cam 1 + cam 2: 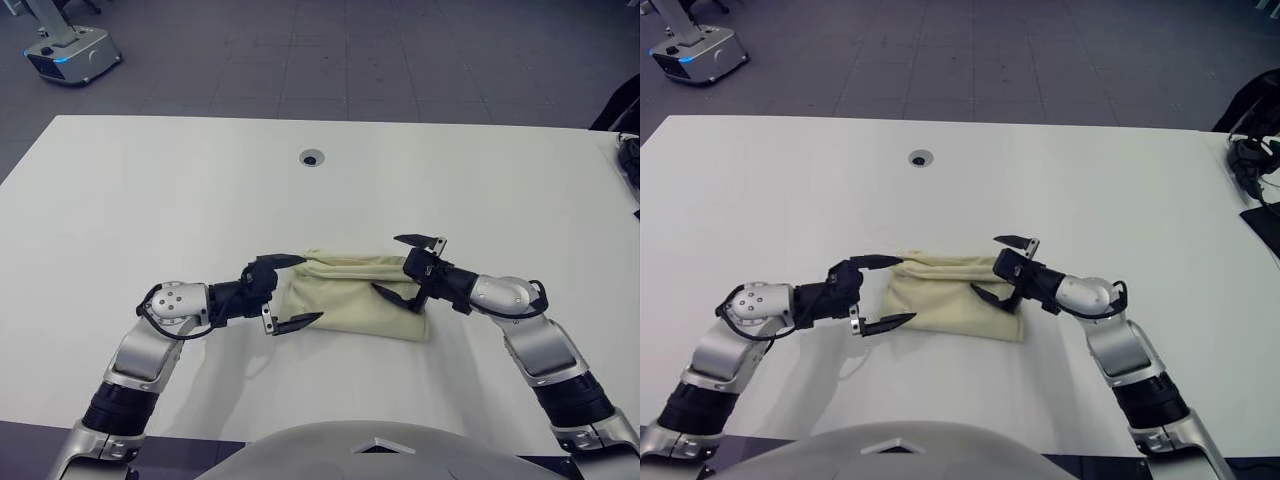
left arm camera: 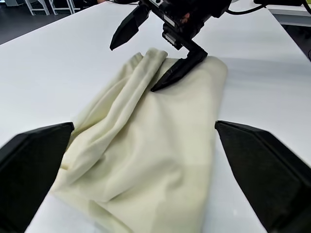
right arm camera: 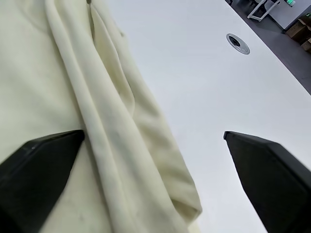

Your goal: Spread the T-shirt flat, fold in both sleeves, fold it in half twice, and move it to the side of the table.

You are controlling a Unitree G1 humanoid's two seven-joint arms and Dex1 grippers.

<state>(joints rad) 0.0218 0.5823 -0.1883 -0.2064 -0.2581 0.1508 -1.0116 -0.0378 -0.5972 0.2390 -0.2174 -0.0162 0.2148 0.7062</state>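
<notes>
The pale yellow T-shirt (image 1: 350, 300) lies folded into a small rumpled rectangle near the middle of the white table (image 1: 150, 200). At its left end, my left gripper (image 1: 308, 289) is open, one finger at the far corner and one at the near edge. My right gripper (image 1: 388, 265) stands open at the shirt's right end, its lower finger over the cloth. The left wrist view has the shirt (image 2: 160, 145) between its own fingers (image 2: 34, 165), with the right gripper (image 2: 146, 53) beyond. In the right wrist view the cloth folds (image 3: 73, 97) run beneath the open gripper (image 3: 153, 133).
A round cable hole (image 1: 312, 157) sits in the table behind the shirt. Dark cables and gear (image 1: 1250, 160) lie at the table's right edge. A wheeled machine base (image 1: 72, 55) stands on the floor beyond the far left corner.
</notes>
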